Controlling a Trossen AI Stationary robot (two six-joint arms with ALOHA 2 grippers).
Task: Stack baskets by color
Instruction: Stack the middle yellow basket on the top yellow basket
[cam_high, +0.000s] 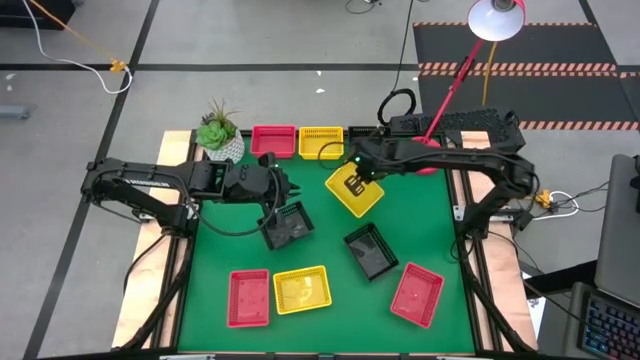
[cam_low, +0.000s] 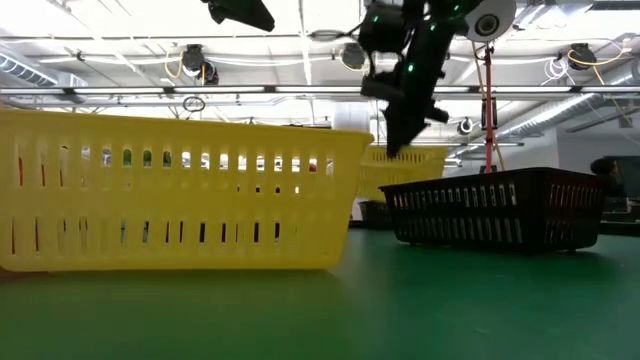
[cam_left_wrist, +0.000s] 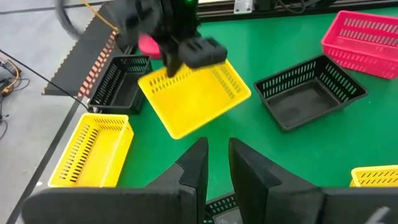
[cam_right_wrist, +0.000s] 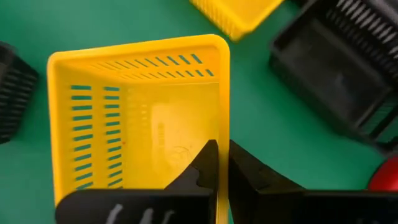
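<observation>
The yellow basket (cam_right_wrist: 124, 124) is moulded plastic with slotted walls and a smooth, slightly glossy floor that shows a faint sheen. The black basket (cam_left_wrist: 309, 90) is the same slotted plastic, duller, with a smooth floor. The red basket (cam_high: 417, 294) is also plastic mesh. The table (cam_high: 330, 320) carries a matt green covering, even in texture. The right gripper's fingers (cam_right_wrist: 245, 177) are matt black plastic.

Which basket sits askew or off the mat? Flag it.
The yellow basket pinched by its wall in the right gripper hangs tilted, clear of the green mat. The black basket at the left gripper also lies skewed to the mat's edges.
</observation>
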